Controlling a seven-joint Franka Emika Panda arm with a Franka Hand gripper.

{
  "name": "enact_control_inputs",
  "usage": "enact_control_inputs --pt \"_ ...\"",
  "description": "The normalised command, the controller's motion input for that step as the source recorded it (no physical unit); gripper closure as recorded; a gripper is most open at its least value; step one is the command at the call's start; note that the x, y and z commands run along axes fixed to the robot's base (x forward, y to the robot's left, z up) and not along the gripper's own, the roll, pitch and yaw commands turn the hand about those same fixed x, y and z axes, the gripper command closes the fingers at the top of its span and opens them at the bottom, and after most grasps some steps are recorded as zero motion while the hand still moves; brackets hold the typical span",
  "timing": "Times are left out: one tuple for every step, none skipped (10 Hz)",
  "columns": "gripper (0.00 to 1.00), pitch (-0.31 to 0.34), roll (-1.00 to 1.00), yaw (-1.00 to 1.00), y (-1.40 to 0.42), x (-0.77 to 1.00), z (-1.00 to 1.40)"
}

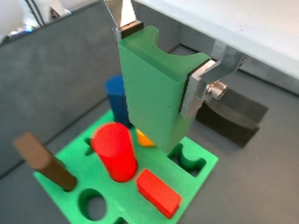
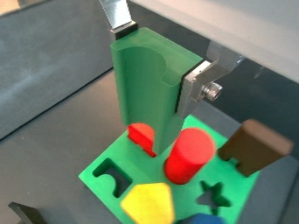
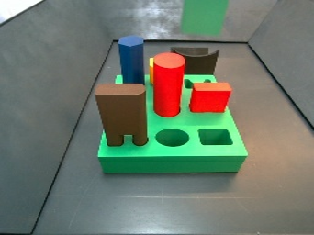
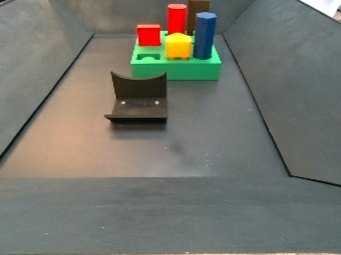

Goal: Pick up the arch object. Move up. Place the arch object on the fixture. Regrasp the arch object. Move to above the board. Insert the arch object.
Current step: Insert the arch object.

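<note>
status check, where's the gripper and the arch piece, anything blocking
Gripper shut on arch object, held upright above the board. Not inserted yet. Red cylinder and blue block stand close below; fixture empty.

On the dark grey floor (image 4: 200, 129) rest the board (image 4: 186, 68) and, nearby, the fixture (image 4: 138, 100).

tool (image 1: 163, 66) gripping arch object (image 1: 158, 92), above board (image 1: 82, 179)
</note>
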Motion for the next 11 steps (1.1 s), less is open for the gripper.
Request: enact_control_inputs --pt "1.00 0.000 -0.10 -0.09 0.34 0.53 -0.87" --pt "1.00 -0.017 -0.07 -0.05 0.36 0.46 -0.95" --pt "1.00 -0.003 0.00 0.00 0.33 0.29 -1.00" --pt "1.00 -0.011 0.01 0.00 0.26 0.13 -1.00" --pt "1.00 -0.007 0.17 0.00 0.09 0.00 -1.00" --pt "1.00 0.000 0.21 0.00 0.04 0.00 -0.91" --pt "1.00 0.007 0.21 0.01 0.00 -0.11 -0.53" --pt "1.00 0.053 0.10 0.03 0.01 -0.04 -0.16" --pt "1.00 0.024 0.00 0.00 0.04 0.00 0.00" --pt "1.00 0.004 0.00 0.00 0.09 0.00 0.00" --pt "1.00 0.044 0.00 0.00 0.18 0.11 0.00"
